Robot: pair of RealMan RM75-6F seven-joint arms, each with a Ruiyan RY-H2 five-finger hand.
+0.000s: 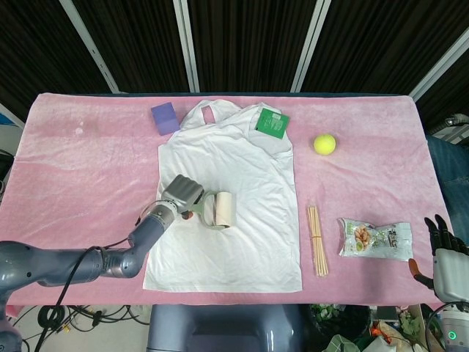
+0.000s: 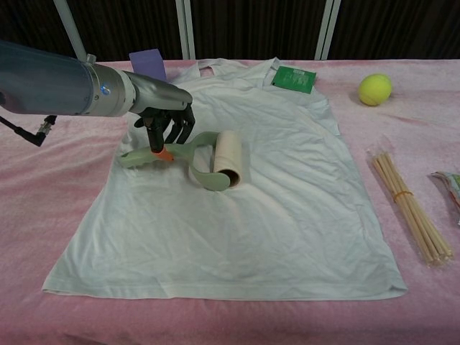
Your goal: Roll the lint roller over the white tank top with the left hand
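The white tank top (image 1: 234, 176) (image 2: 280, 201) lies flat on the pink tablecloth, straps toward the far side. My left hand (image 1: 183, 195) (image 2: 164, 118) grips the pale green handle of the lint roller (image 1: 220, 209) (image 2: 223, 159), fingers curled down over it. The roller's cream drum rests on the shirt's left half, about mid-length. My right hand (image 1: 443, 246) shows only at the lower right corner of the head view, off the table's edge, fingers spread and holding nothing.
A purple block (image 1: 165, 117) sits by the shirt's left strap, a green packet (image 1: 272, 122) (image 2: 293, 77) on its right shoulder. A tennis ball (image 1: 325, 144) (image 2: 375, 89), a bundle of wooden sticks (image 1: 316, 240) (image 2: 411, 205) and a snack bag (image 1: 374, 238) lie right of the shirt.
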